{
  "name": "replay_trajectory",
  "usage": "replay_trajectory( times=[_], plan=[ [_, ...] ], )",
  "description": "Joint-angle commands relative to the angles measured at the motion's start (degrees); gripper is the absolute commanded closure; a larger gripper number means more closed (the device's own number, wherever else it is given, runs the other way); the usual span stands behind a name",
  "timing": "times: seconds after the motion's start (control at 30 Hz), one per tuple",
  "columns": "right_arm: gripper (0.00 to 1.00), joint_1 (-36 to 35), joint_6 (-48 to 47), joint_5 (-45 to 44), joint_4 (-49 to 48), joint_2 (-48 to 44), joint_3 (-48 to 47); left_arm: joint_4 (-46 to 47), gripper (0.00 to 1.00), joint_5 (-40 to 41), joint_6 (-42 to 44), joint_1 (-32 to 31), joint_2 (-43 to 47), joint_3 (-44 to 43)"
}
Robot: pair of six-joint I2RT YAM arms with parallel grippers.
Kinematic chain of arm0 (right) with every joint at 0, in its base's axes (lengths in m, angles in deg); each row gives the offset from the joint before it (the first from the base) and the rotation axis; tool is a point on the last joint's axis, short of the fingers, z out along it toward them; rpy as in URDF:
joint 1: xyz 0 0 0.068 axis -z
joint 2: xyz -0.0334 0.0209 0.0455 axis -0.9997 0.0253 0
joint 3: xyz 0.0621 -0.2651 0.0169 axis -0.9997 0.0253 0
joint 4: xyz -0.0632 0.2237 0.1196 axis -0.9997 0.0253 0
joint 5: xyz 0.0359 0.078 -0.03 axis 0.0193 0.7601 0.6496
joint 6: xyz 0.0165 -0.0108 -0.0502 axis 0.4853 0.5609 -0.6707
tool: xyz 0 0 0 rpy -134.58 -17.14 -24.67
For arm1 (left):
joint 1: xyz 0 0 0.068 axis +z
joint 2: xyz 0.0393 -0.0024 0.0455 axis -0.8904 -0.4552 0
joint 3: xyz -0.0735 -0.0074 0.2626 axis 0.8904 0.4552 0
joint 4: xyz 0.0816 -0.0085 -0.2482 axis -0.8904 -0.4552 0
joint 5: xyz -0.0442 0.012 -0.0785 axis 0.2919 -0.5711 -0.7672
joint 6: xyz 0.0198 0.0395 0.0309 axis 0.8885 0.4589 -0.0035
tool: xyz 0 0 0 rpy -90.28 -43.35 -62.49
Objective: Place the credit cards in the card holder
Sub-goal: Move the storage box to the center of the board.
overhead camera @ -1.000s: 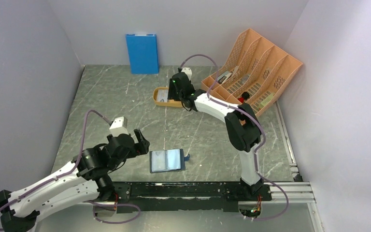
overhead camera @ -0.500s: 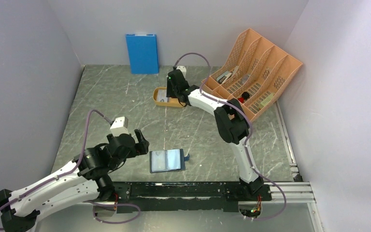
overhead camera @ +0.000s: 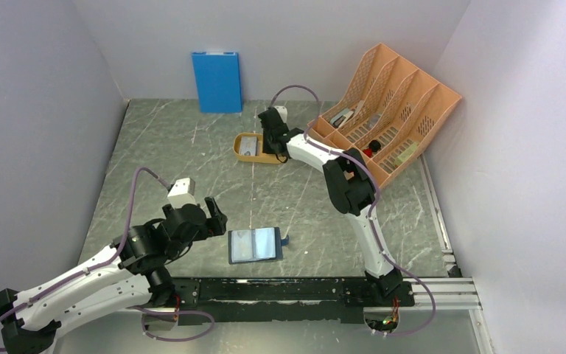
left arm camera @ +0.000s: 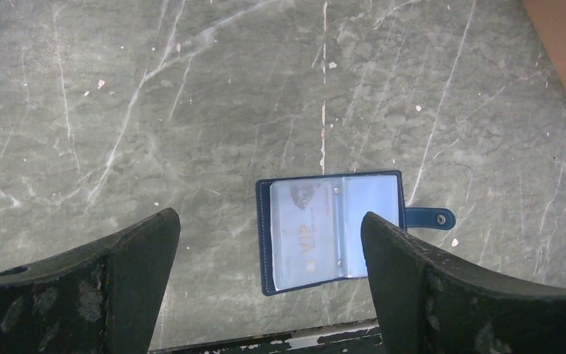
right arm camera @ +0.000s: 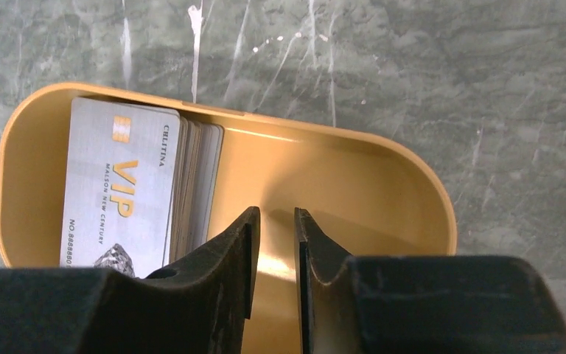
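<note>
- Left pincer point(overhead camera: 216, 212): released, jaws wide apart and holding nothing. It hovers just beside the wallet, near my edge of the table.
- Wallet point(left arm camera: 332, 228): lies flat and open on the table point(left arm camera: 155, 96), snap tab point(left arm camera: 431, 218) sticking out to one side. One clear pocket already shows a card with "VIP" printed on it; the other pocket looks empty.
- Right pincer point(right arm camera: 275, 215): almost clenched, only a thin gap, nothing in it. It hangs over the bare floor of the tray point(right arm camera: 383, 147), beside the cards and not on them.
- Cards point(right arm camera: 121, 195): a stack at one end of the tray, edges fanned slightly toward the pincer.
- My read of the step: pick one card. I would open the jaws a little, slide over to the fanned edge and pinch the top card alone, because thin cards tend to lift in pairs.
- Writing on the top card: "CHLITINA", "VIP", "MALSON NEW CENTURY", and "NO 888888…" with the rest cut off.
- Far side: file rack point(overhead camera: 390, 110) and blue panel point(overhead camera: 217, 81), no lettering legible.
</note>
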Motion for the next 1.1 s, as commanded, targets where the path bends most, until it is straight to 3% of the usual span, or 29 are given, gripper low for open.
replay_trajectory(
  times=[0.0, 0.6, 1.07],
  plan=[
    [0.73, 0.00, -0.47, 0.74, 1.44, -0.67, 1.45, -0.52, 0.03, 1.71, 0.63, 0.32, 0.19, -1.03],
    [0.74, -1.50, -1.78, 3.23, -2.02, -11.70, 19.45, -0.15, 0.04, 1.58, -0.12, 0.37, 0.31, -0.07],
    [0.74, -6.10, 0.70, 3.93, -6.10, -26.92, 42.57, 1.97, 0.04, -0.52, -0.50, 0.34, 0.04, 2.05]
  ],
)
